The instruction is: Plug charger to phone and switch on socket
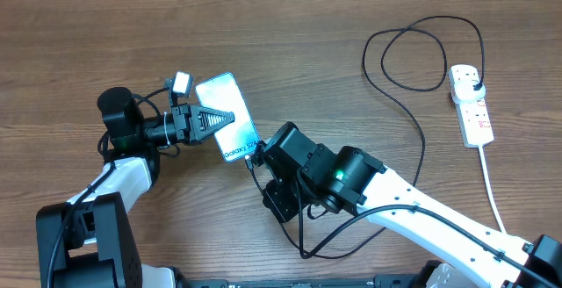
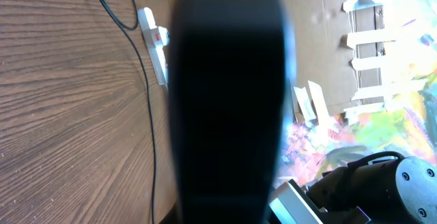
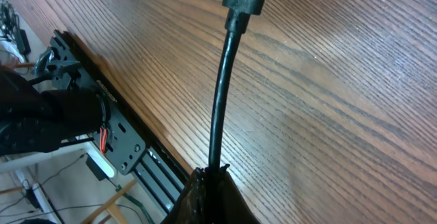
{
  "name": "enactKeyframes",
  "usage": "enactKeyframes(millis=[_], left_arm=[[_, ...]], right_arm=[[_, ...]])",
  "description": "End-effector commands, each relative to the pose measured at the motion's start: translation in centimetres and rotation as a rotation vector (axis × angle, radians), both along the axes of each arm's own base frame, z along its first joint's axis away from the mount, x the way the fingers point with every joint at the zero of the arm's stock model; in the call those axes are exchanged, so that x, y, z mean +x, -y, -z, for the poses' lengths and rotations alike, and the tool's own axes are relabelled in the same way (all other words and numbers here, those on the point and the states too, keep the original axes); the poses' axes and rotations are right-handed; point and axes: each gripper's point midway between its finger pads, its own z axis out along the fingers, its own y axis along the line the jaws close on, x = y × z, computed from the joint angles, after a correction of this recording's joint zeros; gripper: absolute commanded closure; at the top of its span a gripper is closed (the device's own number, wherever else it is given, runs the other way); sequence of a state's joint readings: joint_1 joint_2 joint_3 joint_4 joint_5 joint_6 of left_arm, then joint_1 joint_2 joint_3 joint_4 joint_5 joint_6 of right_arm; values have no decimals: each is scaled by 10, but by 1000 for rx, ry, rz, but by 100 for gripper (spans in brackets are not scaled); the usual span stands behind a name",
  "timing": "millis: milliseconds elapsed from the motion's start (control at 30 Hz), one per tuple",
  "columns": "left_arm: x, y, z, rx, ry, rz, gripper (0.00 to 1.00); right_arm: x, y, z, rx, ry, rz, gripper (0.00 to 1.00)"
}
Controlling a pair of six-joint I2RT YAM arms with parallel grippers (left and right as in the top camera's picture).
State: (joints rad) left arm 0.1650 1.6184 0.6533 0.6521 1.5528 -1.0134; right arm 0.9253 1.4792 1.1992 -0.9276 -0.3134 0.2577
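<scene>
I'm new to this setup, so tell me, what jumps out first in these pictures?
The glowing phone, left of centre, is clamped in the left gripper. The right gripper pinches a black cable close to the phone's lower edge, and a white power strip lies at the far right.

Overhead cam: straight down, far, whole table [image 1: 290,42]. Wrist cams: v. close, low, skimming it; left shares socket [image 2: 156,46] w/ overhead.

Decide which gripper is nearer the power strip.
Right. The right gripper sits at the phone's bottom edge; the left gripper, clamping the phone, lies farther from the power strip.
</scene>
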Motion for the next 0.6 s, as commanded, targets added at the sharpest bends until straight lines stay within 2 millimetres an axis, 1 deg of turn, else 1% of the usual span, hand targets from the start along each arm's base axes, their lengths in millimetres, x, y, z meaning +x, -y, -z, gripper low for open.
enactKeyframes(millis=[0,567], left_arm=[[-2,1,-7,1,52,28,96],[-2,1,-7,1,52,27,96]], right_arm=[[2,0,-11,24,39,-17,96],[0,1,-10,20,46,-41,96]])
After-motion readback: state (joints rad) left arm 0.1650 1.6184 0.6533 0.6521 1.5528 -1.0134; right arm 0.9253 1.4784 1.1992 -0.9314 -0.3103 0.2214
